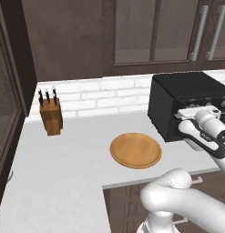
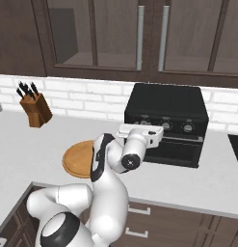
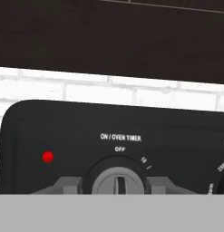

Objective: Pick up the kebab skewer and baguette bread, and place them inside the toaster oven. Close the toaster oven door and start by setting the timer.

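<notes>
**Gripper at the timer knob, oven door shut**

The toaster oven stands on the white counter against the brick backsplash, its door closed. The gripper is level with the control row at the oven's left end. In the hand view the fingers flank the timer knob, one on each side, close to its rim; contact cannot be told. The knob's slot stands vertical, pointing at "OFF" under "ON / OVEN TIMER". A red lamp glows left of the knob. The round wooden plate lies bare on the counter, left of the oven. A knife block stands near the wall, well apart. Skewer and baguette: cannot tell through the door.
</notes>
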You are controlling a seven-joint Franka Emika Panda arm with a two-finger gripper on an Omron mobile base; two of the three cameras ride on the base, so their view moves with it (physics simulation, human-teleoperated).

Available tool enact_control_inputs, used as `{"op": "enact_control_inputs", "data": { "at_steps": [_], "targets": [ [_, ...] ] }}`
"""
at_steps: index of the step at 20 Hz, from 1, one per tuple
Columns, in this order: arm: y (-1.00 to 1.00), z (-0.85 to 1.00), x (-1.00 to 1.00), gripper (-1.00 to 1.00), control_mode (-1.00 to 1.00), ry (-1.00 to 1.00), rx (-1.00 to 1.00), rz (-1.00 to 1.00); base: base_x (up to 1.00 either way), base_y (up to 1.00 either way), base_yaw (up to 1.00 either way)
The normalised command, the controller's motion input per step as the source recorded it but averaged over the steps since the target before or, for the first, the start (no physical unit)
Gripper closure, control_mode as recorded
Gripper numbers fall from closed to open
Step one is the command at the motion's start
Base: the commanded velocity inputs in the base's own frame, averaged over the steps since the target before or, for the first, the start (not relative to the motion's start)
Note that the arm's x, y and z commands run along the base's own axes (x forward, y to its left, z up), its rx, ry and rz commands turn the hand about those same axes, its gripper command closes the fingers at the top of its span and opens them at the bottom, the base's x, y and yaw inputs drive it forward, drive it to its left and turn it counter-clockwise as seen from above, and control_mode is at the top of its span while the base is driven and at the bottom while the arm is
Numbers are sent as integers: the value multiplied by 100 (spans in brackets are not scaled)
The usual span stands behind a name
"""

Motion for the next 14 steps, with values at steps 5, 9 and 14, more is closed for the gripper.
{"op": "enact_control_inputs", "data": {
  "at_steps": [5,9,14],
  "targets": [
    [0,2,-18,100,-100,0,0,0,0,0,0],
    [0,11,-14,100,-100,0,0,0,0,0,0],
    [0,7,-11,100,-100,0,0,0,0,0,0]
  ]
}}
